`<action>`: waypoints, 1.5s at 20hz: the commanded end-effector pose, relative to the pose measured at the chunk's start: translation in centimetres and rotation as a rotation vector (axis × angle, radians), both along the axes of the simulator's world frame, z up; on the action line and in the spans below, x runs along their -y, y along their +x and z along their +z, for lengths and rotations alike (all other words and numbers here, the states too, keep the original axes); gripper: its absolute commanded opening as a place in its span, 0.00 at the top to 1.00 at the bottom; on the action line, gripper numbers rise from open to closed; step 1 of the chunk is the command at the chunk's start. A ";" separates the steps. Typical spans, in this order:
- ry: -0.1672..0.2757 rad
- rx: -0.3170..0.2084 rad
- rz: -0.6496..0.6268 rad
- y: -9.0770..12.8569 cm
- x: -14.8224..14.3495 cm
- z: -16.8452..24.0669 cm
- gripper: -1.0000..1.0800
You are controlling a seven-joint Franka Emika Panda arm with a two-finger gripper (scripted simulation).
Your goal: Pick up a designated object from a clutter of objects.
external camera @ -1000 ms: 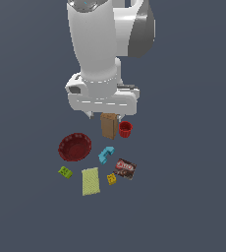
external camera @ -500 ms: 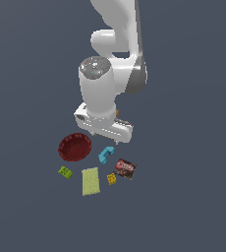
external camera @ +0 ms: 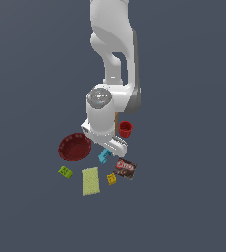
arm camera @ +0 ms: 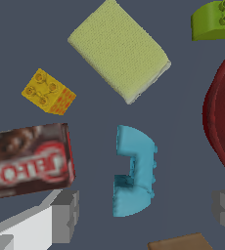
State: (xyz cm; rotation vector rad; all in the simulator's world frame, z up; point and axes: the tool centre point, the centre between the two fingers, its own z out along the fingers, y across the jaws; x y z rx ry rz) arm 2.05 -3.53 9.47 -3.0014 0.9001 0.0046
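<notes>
The designated cyan-blue bent piece (arm camera: 134, 171) lies on the floor; it also shows in the exterior view (external camera: 103, 157) just below the hand. My gripper (arm camera: 146, 212) is open and empty, with its grey fingers (arm camera: 65, 215) standing wide apart on either side of the cyan piece and above it, not touching it. In the exterior view the gripper (external camera: 107, 149) is low over the clutter, between the red bowl (external camera: 74, 146) and the red cup (external camera: 125, 129).
Around the cyan piece are the snack packet (arm camera: 29, 160), yellow block (arm camera: 48, 93), yellow-green pad (arm camera: 119, 51), green block (arm camera: 216, 19), dark red bowl (arm camera: 224, 127) and an edge of the brown box (arm camera: 178, 241). The arm hides most of the box in the exterior view.
The arm has bent forward and lowered the hand from above the brown box down over the cyan piece. The objects have not moved.
</notes>
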 end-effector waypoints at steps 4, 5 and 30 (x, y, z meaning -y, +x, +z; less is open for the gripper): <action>-0.007 0.000 -0.052 -0.4 0.2 -2.3 0.04; -0.008 0.000 -0.057 -0.4 0.2 -2.5 0.04; -0.009 0.000 -0.063 -0.5 0.2 -7.8 1.00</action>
